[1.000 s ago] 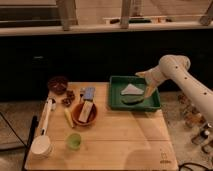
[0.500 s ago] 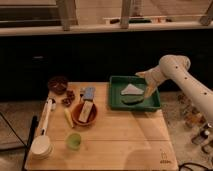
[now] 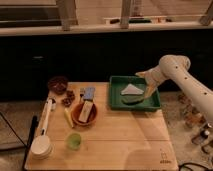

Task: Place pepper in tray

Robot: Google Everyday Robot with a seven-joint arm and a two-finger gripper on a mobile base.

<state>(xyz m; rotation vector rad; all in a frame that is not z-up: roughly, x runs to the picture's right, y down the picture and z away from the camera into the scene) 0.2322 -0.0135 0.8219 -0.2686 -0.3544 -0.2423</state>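
Note:
The dark green tray (image 3: 116, 80) sits at the back right of the wooden table. A pale whitish triangular piece (image 3: 131, 90) lies inside it. A small dark green pepper (image 3: 131, 99) lies in the tray's front part, just below the pale piece. My gripper (image 3: 148, 93) hangs over the tray's right side, well above the pepper; the white arm (image 3: 182, 75) reaches in from the right.
A round orange-brown bowl (image 3: 84, 114) holds a box-like item. A yellow elongated item (image 3: 68, 117) lies left of it. A small green cup (image 3: 74, 140), a white brush-like tool (image 3: 43, 131), a dark bowl (image 3: 57, 83) and a blue item (image 3: 89, 93) stand on the left half.

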